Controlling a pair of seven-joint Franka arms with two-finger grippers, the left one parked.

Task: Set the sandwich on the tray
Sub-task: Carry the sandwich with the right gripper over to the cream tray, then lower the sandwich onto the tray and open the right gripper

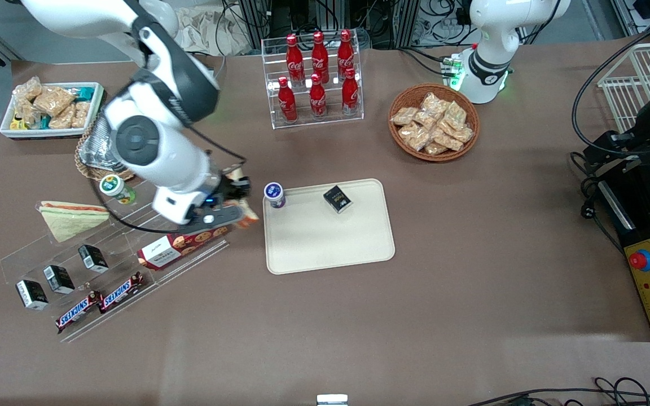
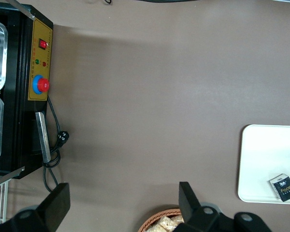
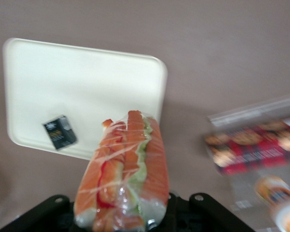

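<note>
My right gripper point(image 1: 233, 198) is shut on the clear-wrapped sandwich point(image 1: 241, 179) and holds it above the table, between the acrylic shelf and the tray's edge toward the working arm's end. In the right wrist view the sandwich point(image 3: 125, 169) shows its orange, red and pale green filling stripes and hides part of the gripper point(image 3: 123, 218). The cream-beige tray point(image 1: 330, 239) lies in the middle of the table, and also shows in the right wrist view point(image 3: 87, 82) and the left wrist view point(image 2: 266, 159). A like sandwich point(image 1: 71, 219) with a flat pale face lies on the shelf.
A small black box point(image 1: 337, 198) lies on the tray and a purple-lidded cup point(image 1: 274, 194) stands at its corner. The acrylic shelf holds a cookie box point(image 1: 181, 248), Snickers bars point(image 1: 99, 301) and black boxes. A cola rack point(image 1: 316, 79), snack basket point(image 1: 433, 121) and white tub point(image 1: 51, 107) stand farther from the camera.
</note>
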